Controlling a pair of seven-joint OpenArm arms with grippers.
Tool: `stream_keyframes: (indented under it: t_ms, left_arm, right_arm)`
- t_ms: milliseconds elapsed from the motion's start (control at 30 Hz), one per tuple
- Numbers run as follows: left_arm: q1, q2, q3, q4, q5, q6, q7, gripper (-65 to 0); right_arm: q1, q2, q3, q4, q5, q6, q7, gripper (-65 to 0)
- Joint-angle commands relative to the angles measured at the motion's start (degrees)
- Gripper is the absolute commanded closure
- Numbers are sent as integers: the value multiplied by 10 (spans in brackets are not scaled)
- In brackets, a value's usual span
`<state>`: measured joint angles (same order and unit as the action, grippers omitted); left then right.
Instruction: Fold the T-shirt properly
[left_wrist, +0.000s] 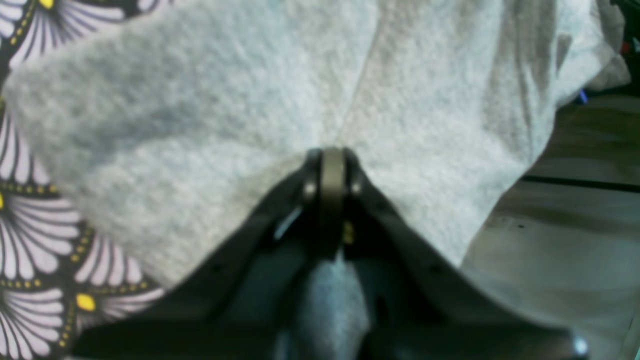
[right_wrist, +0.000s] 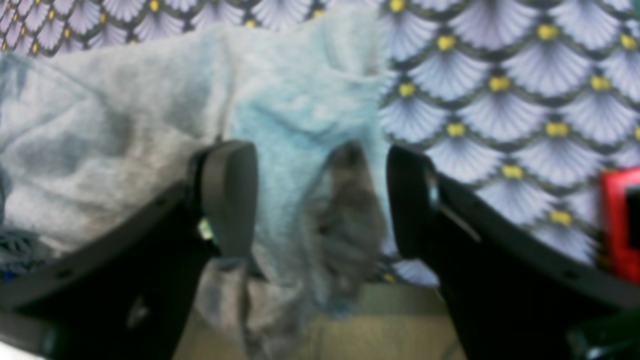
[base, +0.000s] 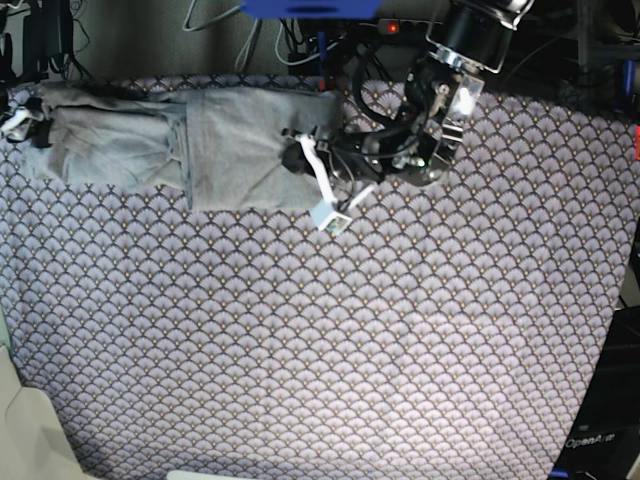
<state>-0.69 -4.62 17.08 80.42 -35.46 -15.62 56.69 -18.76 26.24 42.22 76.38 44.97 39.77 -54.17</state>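
T-shirt (base: 190, 145) lies long side-to-side — left gripper (left_wrist: 332, 165) pinching it; right gripper (right_wrist: 320, 200) spread, seemingly astride cloth.

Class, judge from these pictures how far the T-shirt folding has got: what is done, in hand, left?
Done: the T-shirt lies bunched at the table cloth's far edge, partly doubled over. In hand: the left gripper is shut on its fabric; the right gripper is open around a hanging fold. Left: smoothing, final folds.

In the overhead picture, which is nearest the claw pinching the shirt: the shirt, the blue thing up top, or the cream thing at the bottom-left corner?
From the left gripper:
1. T-shirt, pinched at its right edge.
2. Blue thing, above, at the top edge.
3. Cream thing, far bottom-left corner.
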Motion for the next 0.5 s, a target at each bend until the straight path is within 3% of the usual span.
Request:
stream_keyframes:
  t_ms: [0, 467]
  left_arm:
    - [-4, -2, 0, 8, 11, 5, 8, 0]
    - [-3, -3, -1, 8, 10, 6, 8, 0]
  right_arm:
    - [0, 11, -4, 8, 11, 2, 16, -415]
    - [28, 30, -56, -123, 15, 2, 26, -411]
